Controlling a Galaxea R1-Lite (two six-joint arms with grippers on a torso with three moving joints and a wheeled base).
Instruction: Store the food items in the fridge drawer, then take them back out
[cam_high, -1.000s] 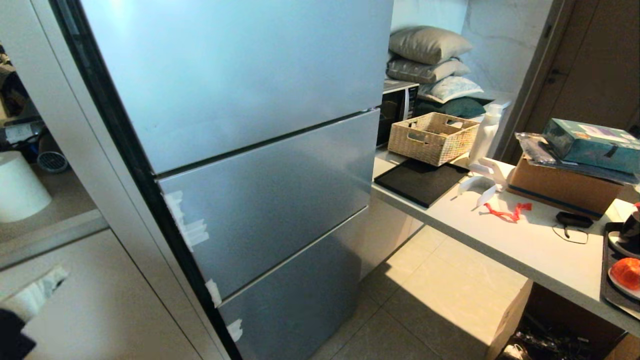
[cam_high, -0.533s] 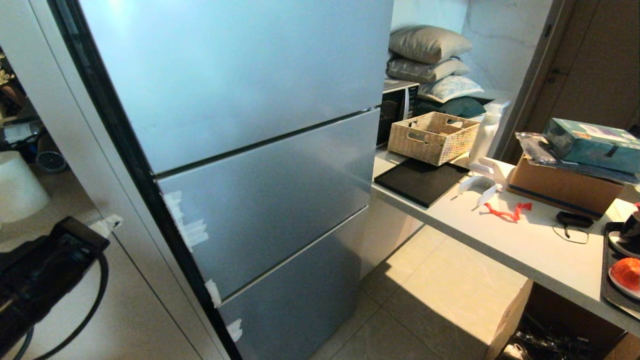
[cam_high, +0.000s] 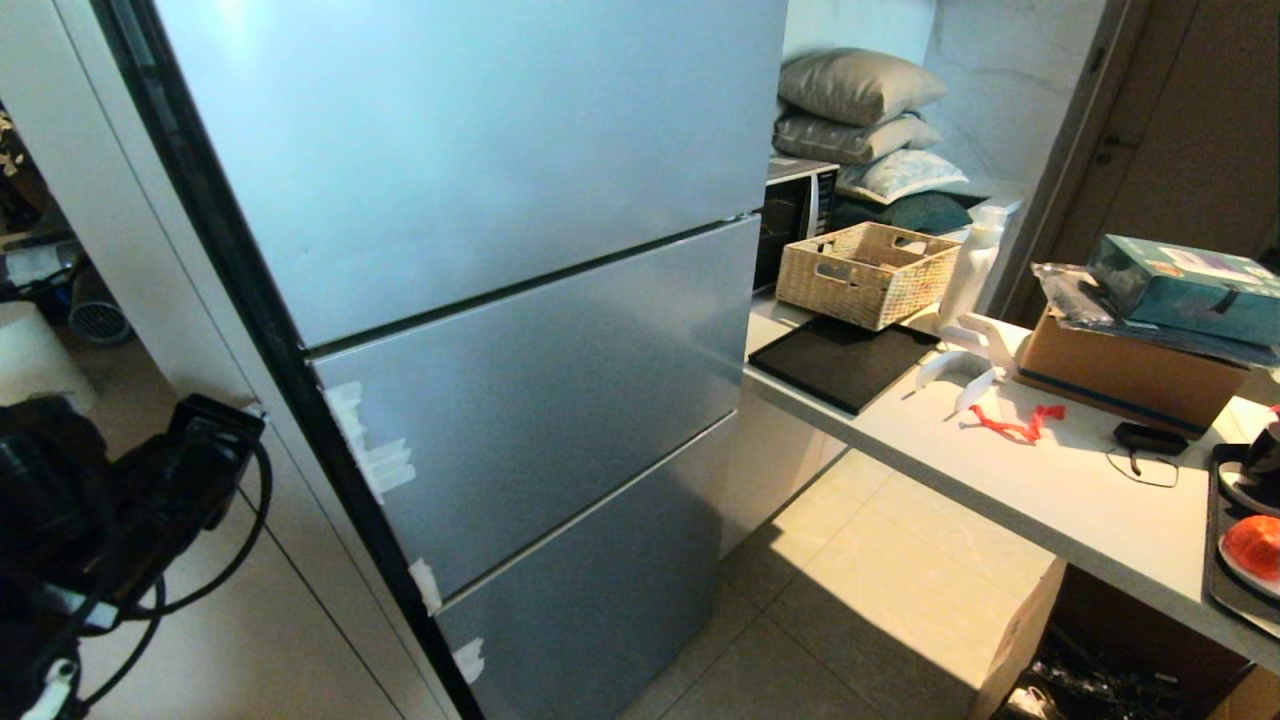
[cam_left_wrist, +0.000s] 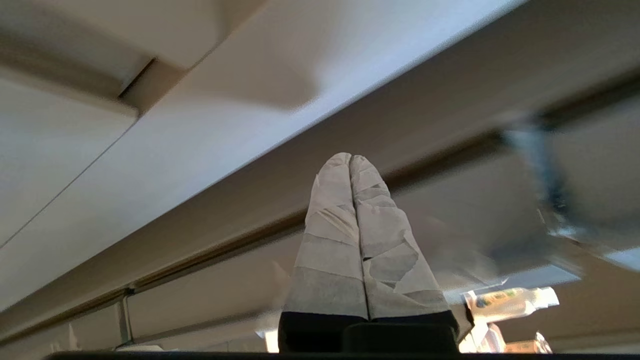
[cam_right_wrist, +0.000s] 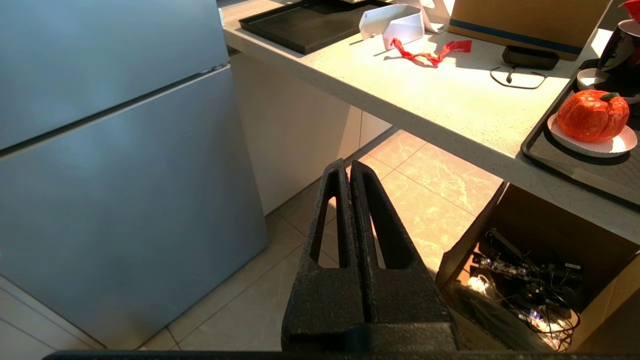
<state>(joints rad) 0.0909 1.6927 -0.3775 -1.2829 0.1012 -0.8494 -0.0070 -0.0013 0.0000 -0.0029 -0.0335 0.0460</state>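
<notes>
The orange-red fruit (cam_right_wrist: 592, 115) on the right bench (cam_right_wrist: 440, 105) looks smooth and firm; take it around its middle. Both grippers' jaws are closed, holding nothing.

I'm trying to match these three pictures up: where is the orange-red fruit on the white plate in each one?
Head view: orange-red fruit at the far right edge, on the counter.
Left wrist view: not in it.
Right wrist view: upper right, on its white plate.
Shared landmark: red ribbon on the counter.
</notes>
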